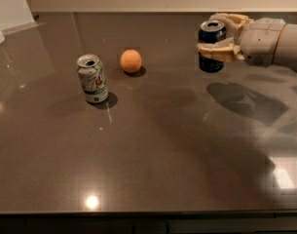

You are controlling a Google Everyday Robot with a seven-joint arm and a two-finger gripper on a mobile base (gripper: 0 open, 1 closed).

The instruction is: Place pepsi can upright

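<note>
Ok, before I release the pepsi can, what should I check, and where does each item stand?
1. Tool at the table's far right, closed around the pepsi can: ok.
2. Can upright, silver top facing up: ok.
3. Can's base resting on the table: not yet.
4. Spot free of the orange ball and silver-white can, both well to the left: ok.
5. Can well inside the table's edges: ok.

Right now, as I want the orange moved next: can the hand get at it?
Probably not yet: the hand, at the far right, is shut on the pepsi can. Otherwise nothing stands between it and the orange.
</note>
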